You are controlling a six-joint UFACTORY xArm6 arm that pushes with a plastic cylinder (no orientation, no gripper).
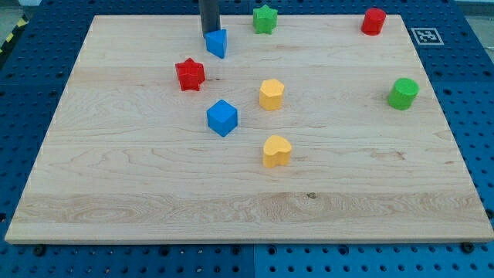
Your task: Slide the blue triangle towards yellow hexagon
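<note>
The blue triangle (217,43) lies near the view's top, left of centre. My tip (209,32) stands right behind it, at its upper left edge, seemingly touching it. The yellow hexagon (271,94) lies below and to the right of the triangle, near the board's middle. The rod comes down from the view's top edge.
A red star (190,74) lies below-left of the triangle. A blue cube (222,117) and a yellow heart (276,150) lie lower down. A green star (265,19) and a red cylinder (373,21) sit at the top. A green cylinder (402,93) is at the right.
</note>
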